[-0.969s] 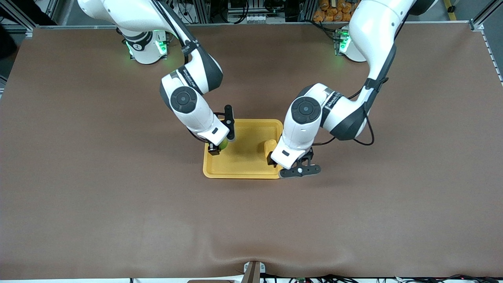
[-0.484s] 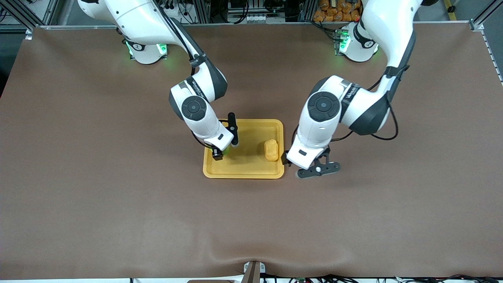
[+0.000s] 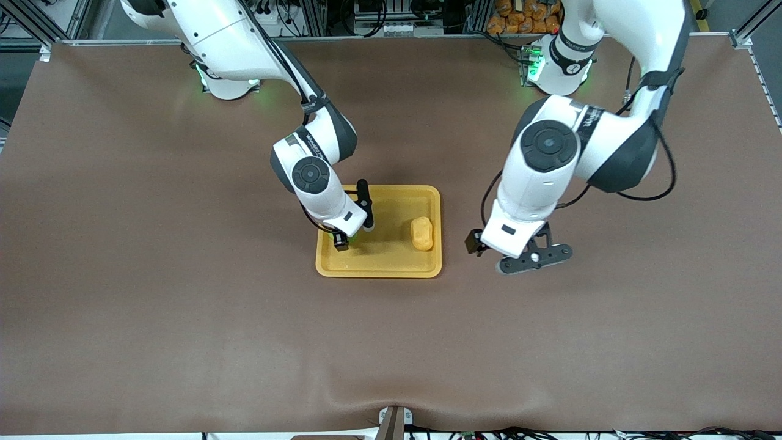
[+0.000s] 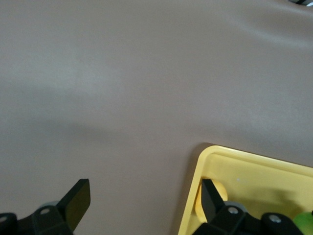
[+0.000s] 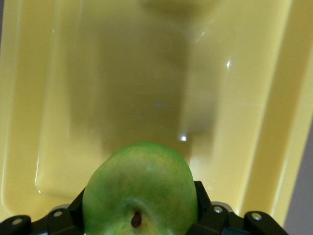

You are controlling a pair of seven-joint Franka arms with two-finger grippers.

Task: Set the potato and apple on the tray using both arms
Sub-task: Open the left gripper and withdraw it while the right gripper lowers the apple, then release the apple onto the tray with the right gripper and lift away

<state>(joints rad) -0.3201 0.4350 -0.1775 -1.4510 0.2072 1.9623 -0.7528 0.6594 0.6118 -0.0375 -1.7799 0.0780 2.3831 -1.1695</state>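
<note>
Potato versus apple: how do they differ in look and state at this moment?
The potato is a yellow-orange oblong; the apple is round and green. The potato lies free on the tray, toward the left arm's end; the apple sits gripped in the shut right gripper over the tray. The open left gripper is off the tray, over bare table. Both look smooth and toy-like.

Robotics lab, not home or kitchen. Two white jointed arms (image 3: 317, 177) (image 3: 550, 159) bolted at edge of wide surface (image 3: 183, 305) under plain brown covering, green lights glowing on bases (image 3: 229, 76). Aluminium frame rails (image 3: 748, 27) at corners. Cable tangles (image 3: 366, 12) and equipment racks along edge by bases. More wiring (image 3: 489, 434) trailing along edge nearest front camera. No household furnishing.
</note>
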